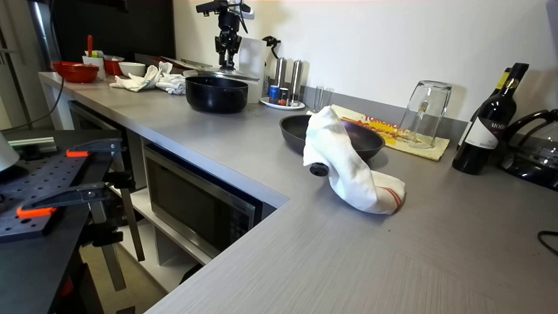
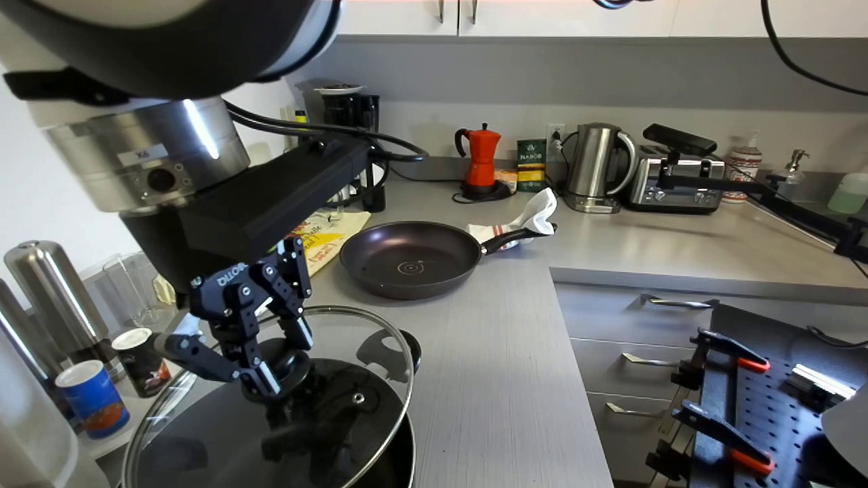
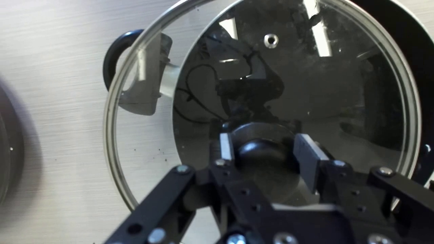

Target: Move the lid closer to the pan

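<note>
Hand [image 3: 264,149] was clamped on the lid [image 3: 291,84] by its knob [image 2: 293,371], lid held above the pot [image 1: 216,98], off-centre. Pan [image 2: 407,242] sat on the surface [image 2: 502,379], apart from the lid, white cloth [image 1: 348,170] against its handle [image 2: 512,238]. Nearest clutter: white cylinder [image 1: 254,56] beside the pot, then a plate [image 1: 279,106] with two cans [image 2: 91,400] on it, steel mills [image 1: 295,78] right by them. Bunched towels [image 1: 172,83] lay near the pot in an exterior view. Upturned glass [image 1: 429,102] stood on a yellow mat [image 1: 438,151] just beside the pan; bottles [image 1: 484,126] further along. Pot contents: couldn't tell, dark under glass and reflections. Pan showed its inner base, printed mark [image 2: 410,268] at centre. White cup [image 1: 99,69] had a red-handled tool [image 1: 90,46] sticking out.
</note>
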Robot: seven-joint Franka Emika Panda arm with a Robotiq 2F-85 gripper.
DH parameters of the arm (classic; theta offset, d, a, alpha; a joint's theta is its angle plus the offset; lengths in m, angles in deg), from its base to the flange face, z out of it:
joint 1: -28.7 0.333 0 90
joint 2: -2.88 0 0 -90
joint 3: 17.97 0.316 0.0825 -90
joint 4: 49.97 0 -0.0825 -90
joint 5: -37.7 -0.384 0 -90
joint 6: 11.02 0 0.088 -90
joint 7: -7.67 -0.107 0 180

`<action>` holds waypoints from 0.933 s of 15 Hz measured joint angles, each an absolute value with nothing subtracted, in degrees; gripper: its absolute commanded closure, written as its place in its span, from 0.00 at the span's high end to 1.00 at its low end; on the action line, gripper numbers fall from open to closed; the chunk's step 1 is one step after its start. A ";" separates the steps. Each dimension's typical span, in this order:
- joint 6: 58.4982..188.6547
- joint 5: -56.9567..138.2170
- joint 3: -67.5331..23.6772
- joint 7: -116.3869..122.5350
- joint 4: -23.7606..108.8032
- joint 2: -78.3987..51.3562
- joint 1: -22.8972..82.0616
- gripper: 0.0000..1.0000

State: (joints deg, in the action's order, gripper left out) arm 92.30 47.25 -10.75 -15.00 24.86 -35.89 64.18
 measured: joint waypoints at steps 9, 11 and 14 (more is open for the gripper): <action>93.73 47.20 -11.93 -15.00 29.37 -32.54 60.72 0.23; 95.19 47.13 -12.05 -15.00 32.08 -30.70 59.47 0.23; 97.91 47.06 -11.87 -15.00 36.88 -27.41 57.25 0.23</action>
State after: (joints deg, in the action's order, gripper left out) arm 97.91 47.06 -11.87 -15.00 36.88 -27.41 57.25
